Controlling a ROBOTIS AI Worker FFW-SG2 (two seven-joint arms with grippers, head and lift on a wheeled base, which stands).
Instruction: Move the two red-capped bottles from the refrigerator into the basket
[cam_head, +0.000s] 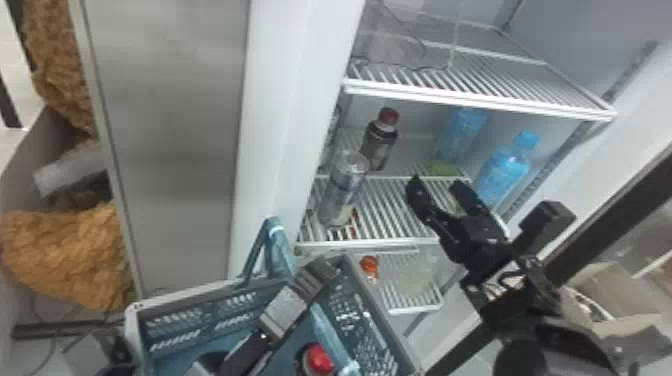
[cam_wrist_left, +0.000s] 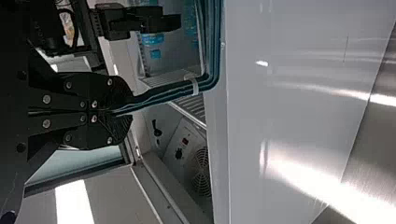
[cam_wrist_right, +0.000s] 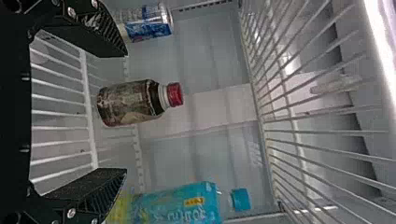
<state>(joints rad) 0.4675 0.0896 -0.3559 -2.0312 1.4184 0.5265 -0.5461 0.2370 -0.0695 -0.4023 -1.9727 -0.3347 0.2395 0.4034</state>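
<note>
One dark, red-capped plastic bottle (cam_head: 317, 359) sits inside the blue-grey plastic basket (cam_head: 131, 327); its twin (cam_head: 379, 142) beyond it comes next: the wide-spread right end effector (cam_head: 436, 184) should straddle it. The left end effector (cam_wrist_left: 130, 110) grips the basket's handle (cam_wrist_left: 163, 95).

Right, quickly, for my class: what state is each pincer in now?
Left pincer: closed, holding the basket handle.
Right pincer: open, holding nothing.
</note>
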